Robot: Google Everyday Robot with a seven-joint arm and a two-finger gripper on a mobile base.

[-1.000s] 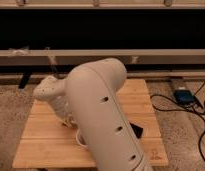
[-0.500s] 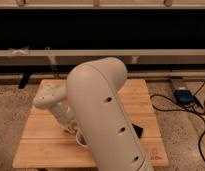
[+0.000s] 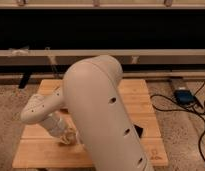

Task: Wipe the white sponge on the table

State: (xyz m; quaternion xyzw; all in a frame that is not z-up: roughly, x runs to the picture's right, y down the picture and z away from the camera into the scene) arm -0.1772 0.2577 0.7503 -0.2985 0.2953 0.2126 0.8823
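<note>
The table point(image 3: 131, 97) has a honey-coloured plank top and fills the middle of the camera view. My big white arm point(image 3: 103, 110) reaches over it and hides much of the top. The wrist bends down to the left, and my gripper point(image 3: 66, 136) is low over the table's front left part. A small beige-white patch right at the gripper looks like the white sponge point(image 3: 71, 138), resting on the wood; most of it is hidden by the gripper.
A small dark object point(image 3: 139, 131) lies on the table just right of the arm. A blue device point(image 3: 185, 96) with black cables sits on the speckled floor at right. A long dark bench with a pale rail point(image 3: 161, 52) runs behind the table.
The wrist and gripper have moved from the table's left middle toward its front edge, staying low over the wood. The upper arm has shifted slightly.
</note>
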